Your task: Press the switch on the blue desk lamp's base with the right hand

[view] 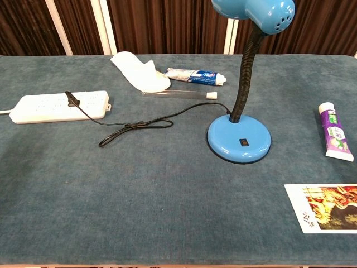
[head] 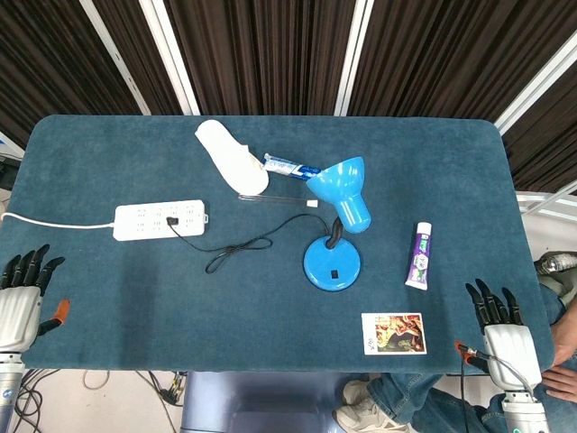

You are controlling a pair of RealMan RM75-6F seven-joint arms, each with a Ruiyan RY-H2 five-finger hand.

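Observation:
The blue desk lamp [head: 332,263] stands right of the table's middle on a round base [view: 239,141], its shade [head: 343,190] tipped up on a black gooseneck. A small black switch [view: 244,142] sits on the base's near side, also seen as the switch [head: 333,273] from above. My right hand [head: 501,327] hangs off the near right corner, fingers spread, holding nothing, well away from the lamp. My left hand [head: 20,296] sits off the near left edge, fingers apart and empty. Neither hand shows in the chest view.
A white power strip [head: 160,219] lies at the left with the lamp's black cord [head: 236,250] plugged in. A white slipper [head: 231,156], a toothpaste tube [head: 290,166] and a thin rod [view: 177,95] lie behind the lamp. A purple tube [head: 419,255] and a picture card [head: 394,333] lie right of it.

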